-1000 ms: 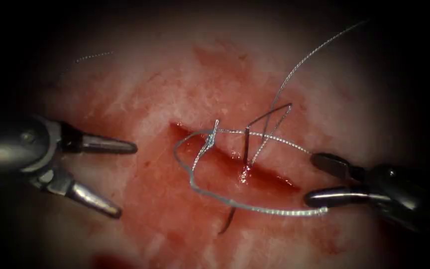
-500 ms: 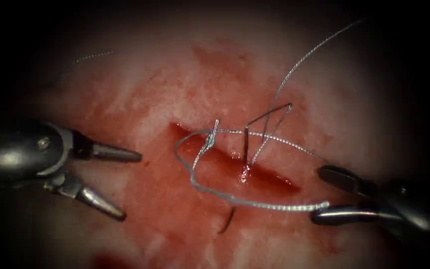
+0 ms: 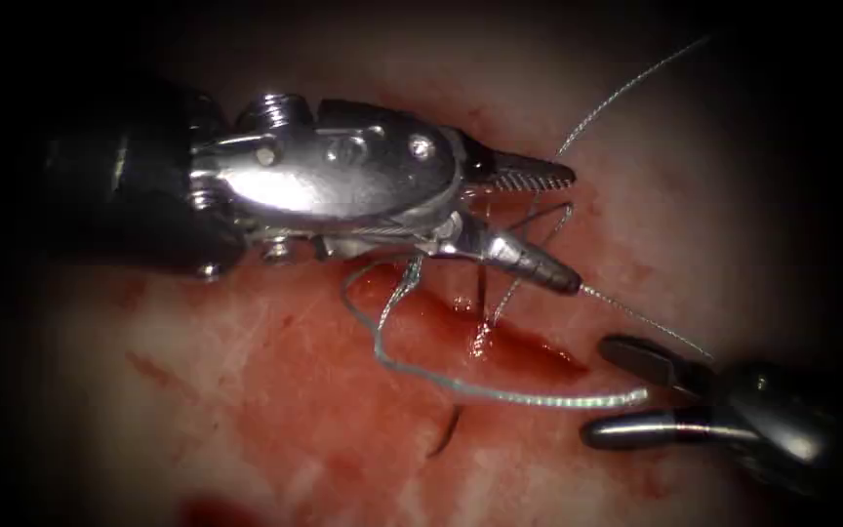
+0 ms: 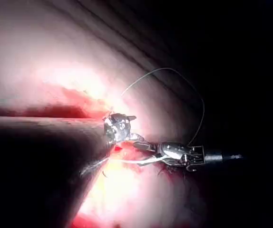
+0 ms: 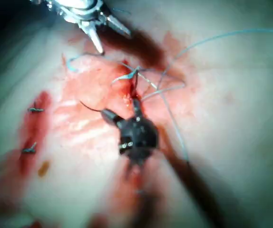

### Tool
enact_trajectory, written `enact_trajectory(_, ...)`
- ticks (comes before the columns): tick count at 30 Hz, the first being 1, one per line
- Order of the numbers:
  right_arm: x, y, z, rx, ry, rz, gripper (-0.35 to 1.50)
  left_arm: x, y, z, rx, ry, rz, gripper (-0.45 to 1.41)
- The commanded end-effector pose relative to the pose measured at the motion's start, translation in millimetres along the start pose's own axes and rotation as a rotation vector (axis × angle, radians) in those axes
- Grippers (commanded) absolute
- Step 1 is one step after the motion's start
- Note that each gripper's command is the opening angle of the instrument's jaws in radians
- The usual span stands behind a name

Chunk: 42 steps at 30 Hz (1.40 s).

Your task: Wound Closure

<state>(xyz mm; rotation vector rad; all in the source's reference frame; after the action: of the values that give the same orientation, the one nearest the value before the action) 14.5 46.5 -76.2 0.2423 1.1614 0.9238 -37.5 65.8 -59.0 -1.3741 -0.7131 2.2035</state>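
needle stands in the cut, both my tools holding nothing

the needle [image 3: 481, 293] stands near upright in the middle of the cut [image 3: 461, 317], its shaft entering the tissue [image 3: 275, 390] at the wet red fluid [image 3: 529, 351], its upper end free. a dark curved sliver [image 3: 446, 434] shows below the cut; it is the needle's point, come out of the tissue. the thread [image 3: 500, 393] loops out of the cut's left end, sweeps below the cut and ends just beside my right tool, while another strand climbs away to the upper right.

my judgement: the needle is thin, stiff steel, light and slick with fluid, so it would twist in a loose grip; the free upper shaft looks the place to take it, away from the point. the thread is limp, braided, and tangles easily around it.

my left tool [image 3: 548, 224] has swung in from the far left over the past second and now hangs above the needle, jaws parted wide, nothing between them, the lower jaw touching or just over a strand. my right tool [image 3: 612, 390] sits right of the cut, jaws apart, empty, the thread's end just beside its lower jaw.
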Motion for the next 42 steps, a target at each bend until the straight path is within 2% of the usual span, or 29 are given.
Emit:
enact_trajectory(1,-0.5,-0.2,0.4,0.004,-0.001,0.001,1.3,-1.6,-0.2,0.9,-0.015,-0.016,0.004,0.6)
enact_trajectory(3,-0.4,0.2,-0.1,0.011,-0.003,0.001,1.3,-4.2,-1.2,0.5,-0.045,-0.023,0.009,0.59)
enact_trajectory(5,-0.3,0.4,-0.4,0.004,-0.003,0.001,1.3,-4.9,-1.3,0.3,-0.075,-0.026,0.006,0.59)
enact_trajectory(6,-0.3,0.7,-0.7,0.006,-0.004,0.001,1.28,-5.6,-0.9,0.3,-0.115,-0.02,0.006,0.59)
enact_trajectory(12,-0.3,1.3,-1.4,-0.003,0.001,0.002,1.28,-8.2,2.0,1.4,-0.232,-0.017,0.056,0.59)
enact_trajectory(18,-0.3,1.2,-1.3,-0.004,0.001,0.002,1.28,-11.3,3.4,1.0,-0.295,-0.076,0.125,0.59)
enact_trajectory(24,-0.4,1.1,-1.1,-0.005,0.002,0.001,1.28,-13.7,3.2,1.0,-0.33,-0.091,0.184,0.59)
enact_trajectory(29,-0.5,1.1,-1.0,-0.008,0.002,0.001,1.28,-14.4,3.2,1.2,-0.353,-0.096,0.203,0.59)
enact_trajectory(38,-1.0,1.0,-0.5,-0.006,0.008,-0.004,1.28,-15.3,4.8,-2.1,-0.414,-0.1,0.225,0.59)
enact_trajectory(42,-1.2,0.8,-0.2,-0.005,0.006,-0.005,1.28,-15.7,5.0,-2.6,-0.39,-0.098,0.235,0.6)
